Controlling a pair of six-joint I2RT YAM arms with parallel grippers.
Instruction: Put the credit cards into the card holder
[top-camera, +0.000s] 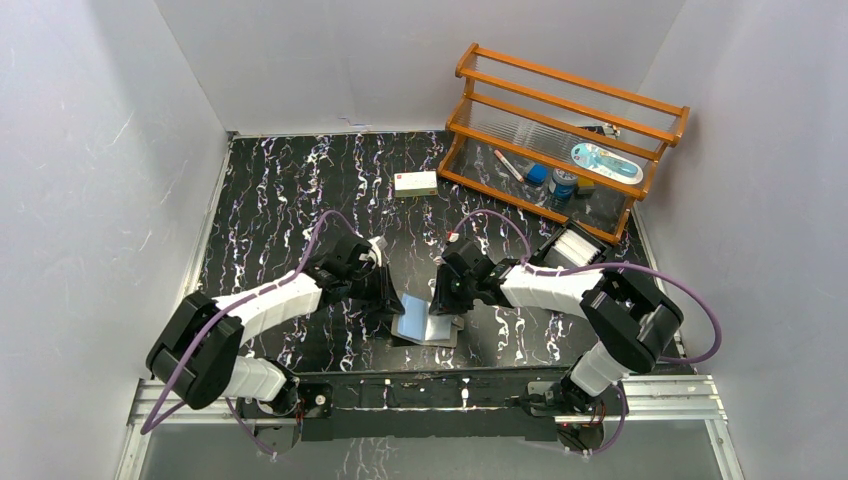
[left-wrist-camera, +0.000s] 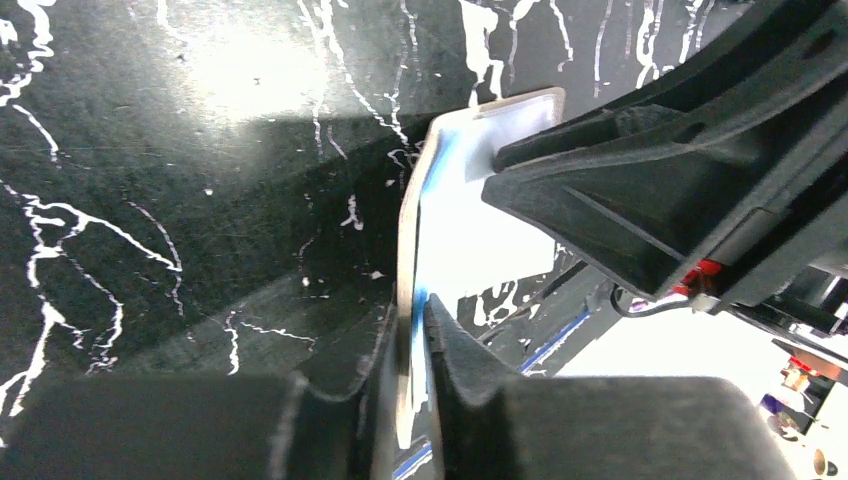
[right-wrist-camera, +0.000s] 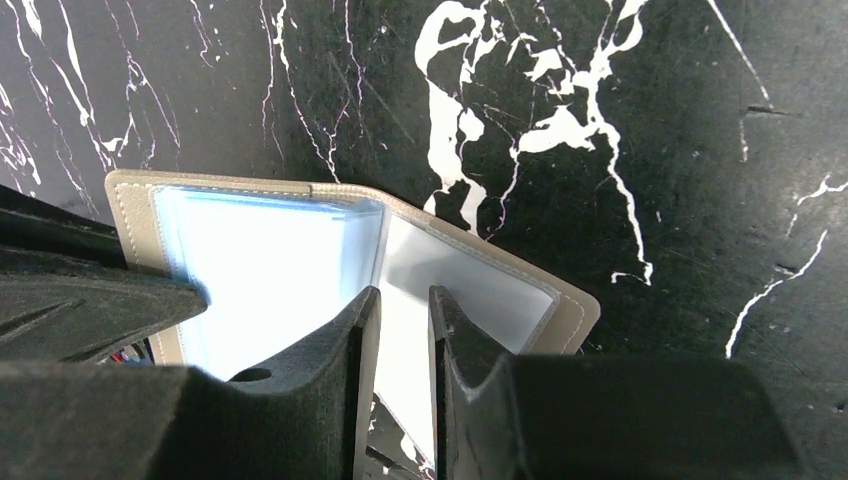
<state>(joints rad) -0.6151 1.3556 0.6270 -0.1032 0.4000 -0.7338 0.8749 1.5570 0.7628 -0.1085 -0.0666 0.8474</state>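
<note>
We see the small grey-taupe folding card holder (top-camera: 425, 328) lying open low in the middle of the overhead frame, on the black white-veined marble-look table (top-camera: 280, 190), its pale blue inside upward. The left gripper (left-wrist-camera: 408, 325) has its fingers close on either side of one cover's edge, but we cannot tell whether they press it. The right gripper (right-wrist-camera: 403, 295) hangs over the clear sleeves, its fingers a narrow way apart.
</note>
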